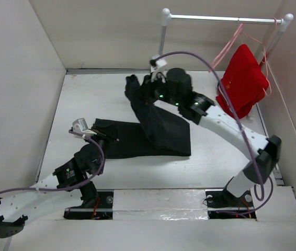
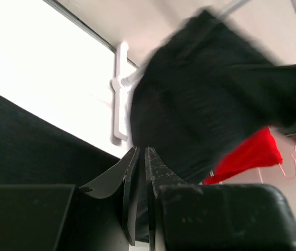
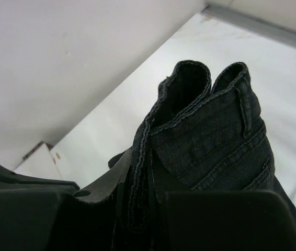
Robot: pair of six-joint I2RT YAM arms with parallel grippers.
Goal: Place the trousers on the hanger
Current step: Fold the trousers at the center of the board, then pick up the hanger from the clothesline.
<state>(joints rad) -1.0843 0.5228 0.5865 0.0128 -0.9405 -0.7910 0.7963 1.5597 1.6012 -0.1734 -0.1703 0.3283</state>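
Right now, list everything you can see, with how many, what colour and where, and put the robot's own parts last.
Table: one, white, fills the floor of the enclosure.
Rail: one, white and silver, far right corner.
Trousers: one, black, mid-table, far end lifted.
Bare hanger: one, pale pink, hooked on the rail.
Red garment: one, red, hanging from the rail, right of the bare hanger.
Cables: two, purple, one per arm.
Left arm: one, white and black, near left.
Right arm: one, white and black, near right.
Left end effector: one, black, slightly open, above the trousers.
Right end effector: one, black, shut on the waistband.
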